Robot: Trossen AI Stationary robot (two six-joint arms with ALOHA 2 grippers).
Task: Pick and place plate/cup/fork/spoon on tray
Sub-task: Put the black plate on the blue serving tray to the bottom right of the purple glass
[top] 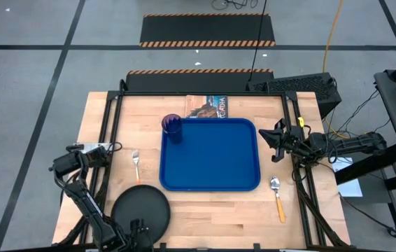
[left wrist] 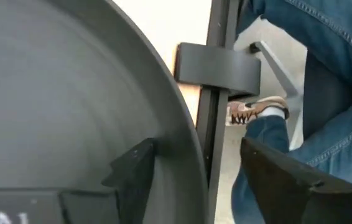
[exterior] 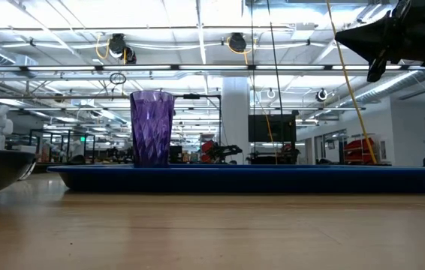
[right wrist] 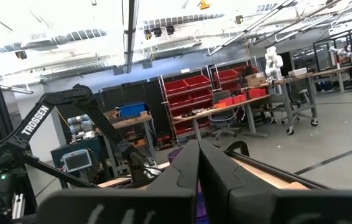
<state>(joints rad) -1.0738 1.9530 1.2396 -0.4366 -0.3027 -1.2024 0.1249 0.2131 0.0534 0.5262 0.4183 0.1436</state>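
Observation:
The dark plate [top: 140, 212] lies on the table near its front edge, left of the blue tray [top: 210, 178]. My left gripper [top: 138, 232] is open at the plate's near rim; in the left wrist view [left wrist: 213, 180] one finger stands inside the rim and one outside. The purple cup [top: 172, 127] stands upright in the tray's far left corner. The fork [top: 136, 165] lies left of the tray. The spoon [top: 278, 196] lies right of the tray. My right gripper [top: 273, 135] is shut and empty, raised above the table at the tray's right edge. My left gripper has its fingers across the plate's near rim [left wrist: 185, 143], one finger [left wrist: 135, 171] over the plate's inside and the other finger [left wrist: 288, 180] well outside it. I cannot tell whether the inner finger touches the plate. The plate lies flat on the table.
A printed booklet [top: 207, 106] lies at the tray's far edge. Black frame rails run along the table's left and right sides. A person in blue jeans [left wrist: 325, 74] stands just beyond the table's near edge. Bare wood shows in front of the tray.

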